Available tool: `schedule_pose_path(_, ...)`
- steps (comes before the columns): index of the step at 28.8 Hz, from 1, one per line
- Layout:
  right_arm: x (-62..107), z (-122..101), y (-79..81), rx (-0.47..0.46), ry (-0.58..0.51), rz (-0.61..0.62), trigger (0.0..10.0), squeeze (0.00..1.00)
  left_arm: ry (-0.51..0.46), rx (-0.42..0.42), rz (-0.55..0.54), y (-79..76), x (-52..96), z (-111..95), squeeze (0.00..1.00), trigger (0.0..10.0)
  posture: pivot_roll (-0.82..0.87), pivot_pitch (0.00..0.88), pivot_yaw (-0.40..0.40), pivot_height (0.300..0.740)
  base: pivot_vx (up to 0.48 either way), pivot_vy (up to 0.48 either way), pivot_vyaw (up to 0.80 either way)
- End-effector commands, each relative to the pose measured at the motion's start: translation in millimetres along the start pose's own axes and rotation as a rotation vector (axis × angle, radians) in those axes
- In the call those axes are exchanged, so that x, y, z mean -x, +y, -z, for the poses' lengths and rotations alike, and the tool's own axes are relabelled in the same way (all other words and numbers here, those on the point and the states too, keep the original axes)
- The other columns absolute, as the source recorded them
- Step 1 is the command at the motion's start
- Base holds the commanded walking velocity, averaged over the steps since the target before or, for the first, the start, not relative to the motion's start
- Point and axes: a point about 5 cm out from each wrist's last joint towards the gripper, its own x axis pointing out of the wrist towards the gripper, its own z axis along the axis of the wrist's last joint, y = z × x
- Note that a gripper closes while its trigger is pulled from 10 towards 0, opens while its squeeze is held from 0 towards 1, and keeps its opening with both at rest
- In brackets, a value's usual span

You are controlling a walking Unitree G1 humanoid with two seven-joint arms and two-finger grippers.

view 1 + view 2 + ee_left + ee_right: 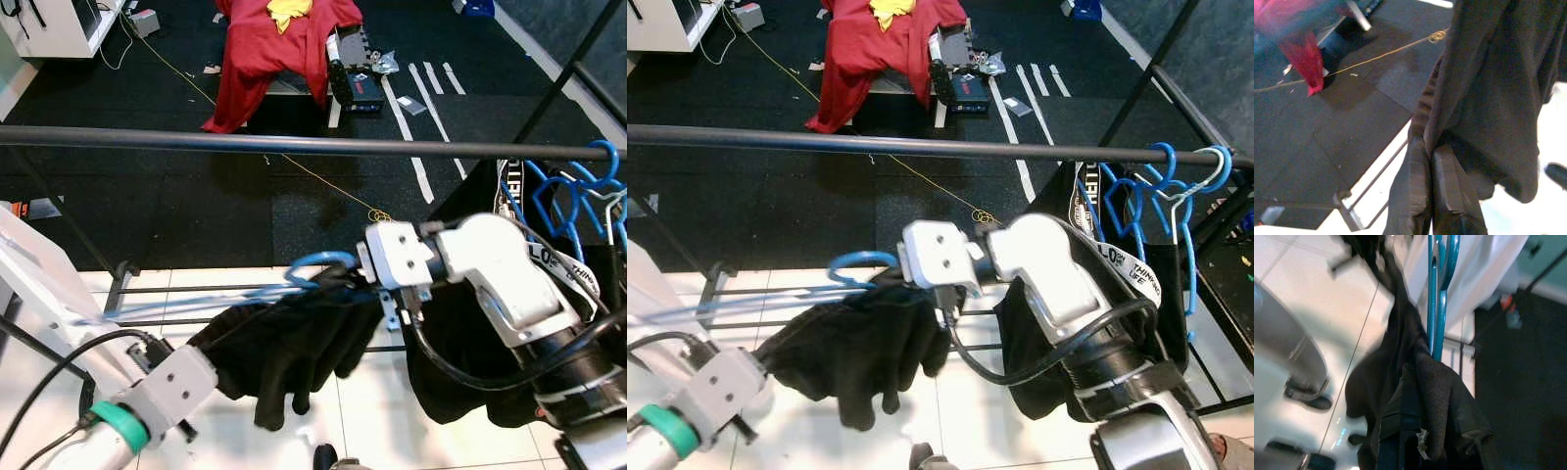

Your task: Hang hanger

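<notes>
blue hanger with black garment held below the rail

the blue hanger [318,262] sits at frame centre, below the dark rail [294,145], with a black garment [284,343] draped on it. the right gripper [377,294] grips near the hook, jaws closed on hanger and cloth. the left gripper [1442,196] pinches the garment's lower left, jaws narrow. judgement: the hanger is light and stiff, the cloth soft and prone to slipping; hold the neck under the hook. other hangers [578,196] hang at right.
</notes>
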Motion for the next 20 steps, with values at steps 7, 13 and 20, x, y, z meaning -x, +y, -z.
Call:
schedule_pose_path(7, 15.4, 28, 12.6, -0.035, 0.145, 0.006, 0.0, 0.0, 0.032, -0.061, 0.073, -8.7, 11.6, 6, 0.0, 10.0, -0.02, 0.183, -0.007, 0.74, 0.0, 0.0, 0.0)
schedule_pose_path(13, 29.7, 38, 19.1, -0.065, 0.216, -0.006, 0.0, 0.0, 0.032, -0.077, 0.066, -7.9, 11.1, 6, 0.0, 10.0, -0.02, 0.187, -0.006, 0.74, 0.0, 0.0, 0.0)
schedule_pose_path(20, 30.5, 44, 47.0, -0.097, 0.257, -0.185, 0.0, 0.0, 0.008, -0.123, -0.034, 6.6, 3.4, 1, 0.0, 10.0, -0.02, 0.189, -0.006, 0.74, 0.0, 0.0, 0.0)
